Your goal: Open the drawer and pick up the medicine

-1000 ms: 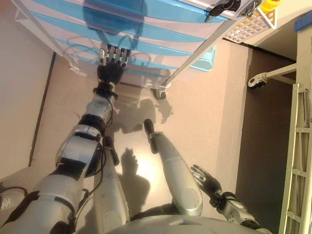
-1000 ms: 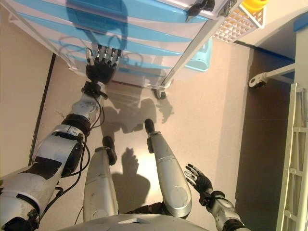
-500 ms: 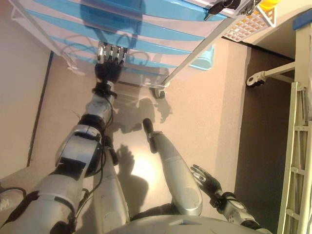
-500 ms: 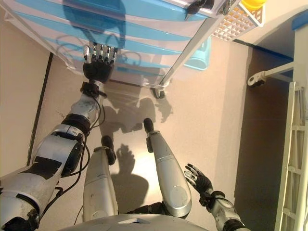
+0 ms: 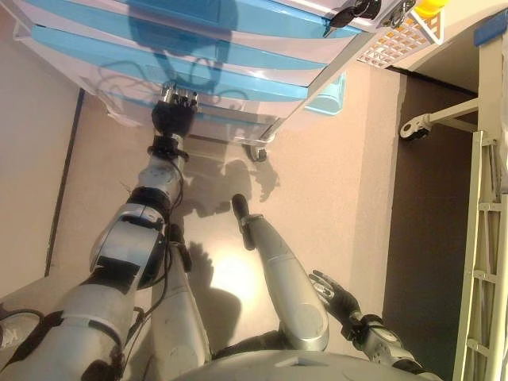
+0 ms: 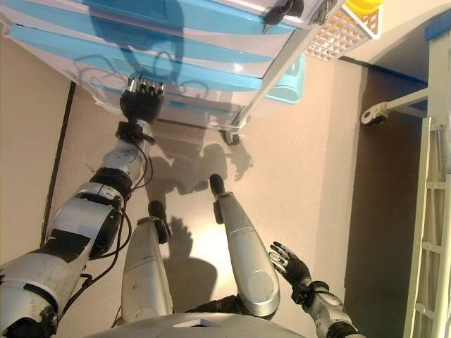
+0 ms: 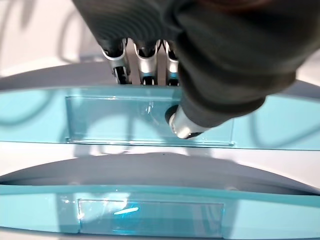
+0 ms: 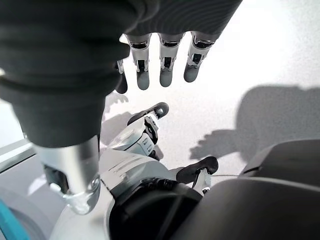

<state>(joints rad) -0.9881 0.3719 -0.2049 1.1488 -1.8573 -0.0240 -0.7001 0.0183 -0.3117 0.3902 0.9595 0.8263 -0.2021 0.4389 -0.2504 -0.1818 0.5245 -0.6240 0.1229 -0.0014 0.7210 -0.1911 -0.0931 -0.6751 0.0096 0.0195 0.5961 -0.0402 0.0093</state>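
Note:
A white cart (image 5: 329, 63) with several translucent blue drawers stands in front of me. My left hand (image 5: 173, 119) is at a low drawer (image 7: 100, 112). Its fingers (image 7: 145, 65) hook under the bottom edge of the blue front, tips hidden behind it, and the thumb (image 7: 182, 125) presses the front's handle plate. My right hand (image 5: 337, 295) hangs low at my right side, open, with straight fingers (image 8: 167, 70) and nothing in it. No medicine shows in any view.
The cart rolls on casters (image 5: 255, 152). A pale blue bin (image 5: 332, 97) sits behind its corner, and a white mesh basket (image 5: 393, 46) with a yellow thing hangs at its top right. A white metal frame (image 5: 486, 238) stands over dark floor on the right.
My left hand's fingers were straight against the drawer front and have now curled under its edge. The view has shifted slightly. The right hand has stayed put.

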